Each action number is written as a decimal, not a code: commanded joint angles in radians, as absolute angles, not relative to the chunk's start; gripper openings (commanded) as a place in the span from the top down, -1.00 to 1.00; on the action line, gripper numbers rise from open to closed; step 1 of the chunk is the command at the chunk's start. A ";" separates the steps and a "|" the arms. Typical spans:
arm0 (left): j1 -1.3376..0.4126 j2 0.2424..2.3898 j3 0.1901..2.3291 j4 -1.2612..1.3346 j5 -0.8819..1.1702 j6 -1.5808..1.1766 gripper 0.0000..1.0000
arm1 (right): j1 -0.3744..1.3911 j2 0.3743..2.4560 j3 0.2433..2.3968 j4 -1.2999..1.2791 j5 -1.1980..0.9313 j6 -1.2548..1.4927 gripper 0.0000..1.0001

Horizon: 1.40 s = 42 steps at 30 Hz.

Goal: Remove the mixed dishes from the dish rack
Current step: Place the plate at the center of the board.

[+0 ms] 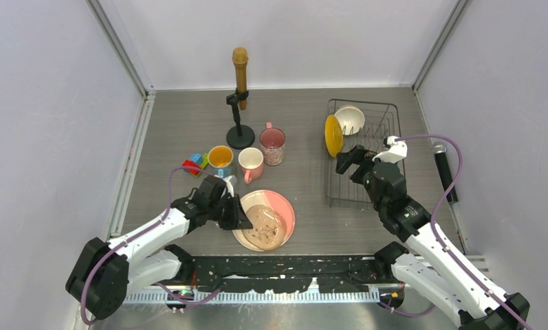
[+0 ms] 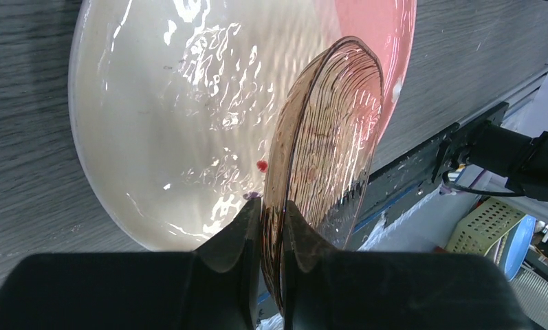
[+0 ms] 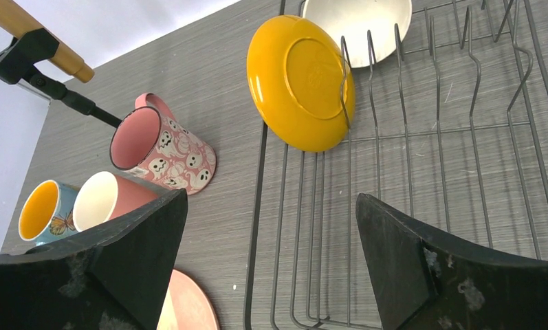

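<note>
My left gripper [image 1: 242, 218] [image 2: 272, 203] is shut on the rim of a small brown ribbed glass plate [image 1: 264, 225] [image 2: 326, 130], held tilted over the large pink-cream plate [image 1: 281, 206] [image 2: 161, 103] on the table. My right gripper [image 1: 346, 165] [image 3: 271, 198] is open and empty above the front left edge of the black wire dish rack [image 1: 388, 110] [image 3: 257, 181]. In the rack a yellow plate [image 1: 333, 135] [image 3: 300, 81] stands on edge beside a white bowl [image 1: 350, 119] [image 3: 357, 24]. The orange mug [image 1: 221, 157] [image 3: 40, 210], pink mug [image 1: 250, 163] [image 3: 106, 199] and patterned pink mug [image 1: 273, 146] [image 3: 168, 148] stand on the table.
A black round-based microphone stand [image 1: 240, 103] stands behind the mugs. Small coloured toy blocks [image 1: 194, 163] lie left of the orange mug. A dark microphone [image 1: 443, 168] lies right of the rack. Walls close in the table on three sides.
</note>
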State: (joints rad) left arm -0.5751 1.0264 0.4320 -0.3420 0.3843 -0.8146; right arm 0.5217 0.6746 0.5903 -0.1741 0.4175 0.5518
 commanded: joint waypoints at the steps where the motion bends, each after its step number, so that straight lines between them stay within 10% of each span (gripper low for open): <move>1: -0.578 1.053 0.432 -0.319 0.345 -0.812 0.79 | 0.525 0.669 0.600 -0.166 0.431 0.545 -0.98; 21: -0.578 1.016 0.496 -0.438 0.270 -0.765 -0.11 | 0.525 0.716 0.617 -0.174 0.433 0.522 -0.98; 27: -0.578 0.968 0.555 -0.496 0.264 -0.722 -0.98 | 0.524 0.795 0.703 -0.256 0.478 0.503 -0.98; 42: -0.578 0.743 0.606 -0.600 0.099 -0.711 -0.99 | 0.525 1.233 1.076 -0.374 0.581 0.451 -0.98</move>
